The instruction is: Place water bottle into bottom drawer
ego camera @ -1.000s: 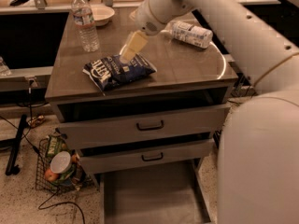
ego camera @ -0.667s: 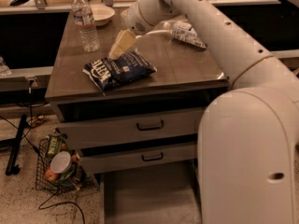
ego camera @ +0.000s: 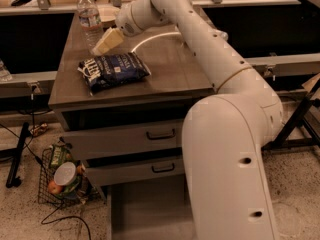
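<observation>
While the white arm (ego camera: 210,49) stretches across the wooden table (ego camera: 170,69) toward its far left corner, the gripper (ego camera: 101,45) hangs low just right of the water bottle (ego camera: 89,15), near its base. It is spread open, but whether it touches the bottle cannot be told. That bottle stands upright, capped. A dark blue snack bag (ego camera: 114,70) lies nearer on the tabletop. Below the two upper drawers (ego camera: 135,136), the bottom drawer (ego camera: 145,209) is pulled out toward the near side. A wire basket (ego camera: 60,181) sits on the floor at left.
</observation>
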You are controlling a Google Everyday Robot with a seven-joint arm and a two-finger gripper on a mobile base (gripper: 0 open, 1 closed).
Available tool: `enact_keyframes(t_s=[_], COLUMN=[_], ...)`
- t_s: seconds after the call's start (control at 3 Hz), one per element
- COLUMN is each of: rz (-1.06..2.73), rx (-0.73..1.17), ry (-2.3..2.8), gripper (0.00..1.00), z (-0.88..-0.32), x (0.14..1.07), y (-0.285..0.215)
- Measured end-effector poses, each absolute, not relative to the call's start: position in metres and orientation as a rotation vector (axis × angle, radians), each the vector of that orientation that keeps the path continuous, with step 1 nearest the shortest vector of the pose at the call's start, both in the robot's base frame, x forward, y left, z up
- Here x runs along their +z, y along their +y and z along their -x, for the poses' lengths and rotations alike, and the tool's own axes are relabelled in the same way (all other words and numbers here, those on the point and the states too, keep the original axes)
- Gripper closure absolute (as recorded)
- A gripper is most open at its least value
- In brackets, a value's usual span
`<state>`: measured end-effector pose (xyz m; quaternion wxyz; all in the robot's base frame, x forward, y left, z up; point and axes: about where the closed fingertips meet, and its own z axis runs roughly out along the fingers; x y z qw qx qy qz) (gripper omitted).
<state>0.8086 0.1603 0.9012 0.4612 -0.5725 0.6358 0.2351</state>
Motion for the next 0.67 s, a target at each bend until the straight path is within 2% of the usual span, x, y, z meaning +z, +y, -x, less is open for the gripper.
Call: enact_keyframes(t_s=[0.67], rz=[1.298], rx=[0.714], ry=[1.490], gripper=[0.03], z=[-0.825], x=[0.918], y=[0.209])
